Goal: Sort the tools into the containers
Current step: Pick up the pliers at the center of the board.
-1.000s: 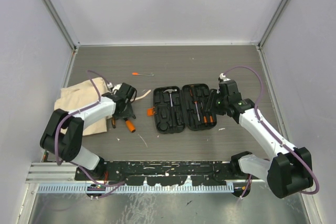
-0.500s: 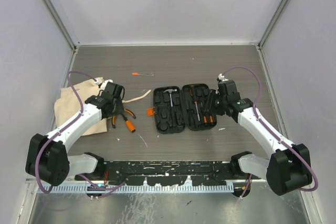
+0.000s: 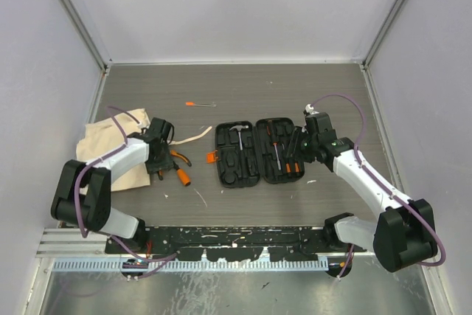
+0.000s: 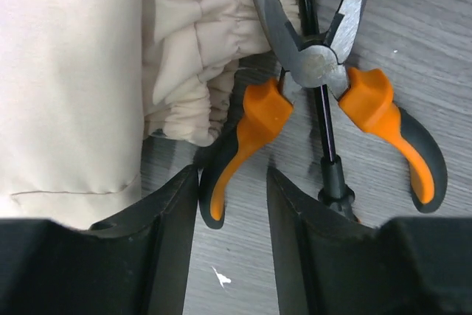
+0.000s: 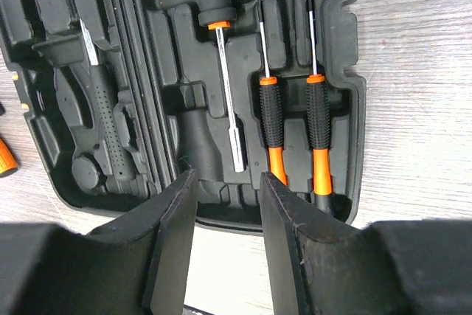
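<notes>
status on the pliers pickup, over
Left gripper open, straddling handle of orange-and-black pliers. Right gripper open over black plastic tool case. Black screwdriver shaft under pliers, beige cloth bag alongside.

Black rounded hard-plastic tool case [image 3: 232, 172] open flat mid-surface, steel-headed black-handled hammer [image 5: 103, 119] slotted in left half, three black-and-orange-handled screwdrivers [image 5: 271, 119] in right. Orange-and-black pliers [image 4: 318, 64] splayed across a black-shafted screwdriver [image 4: 335, 182], jaws against crumpled beige cloth bag [image 3: 97, 142]. Thin orange-tipped driver [image 3: 200, 104] apart, farther back.
</notes>
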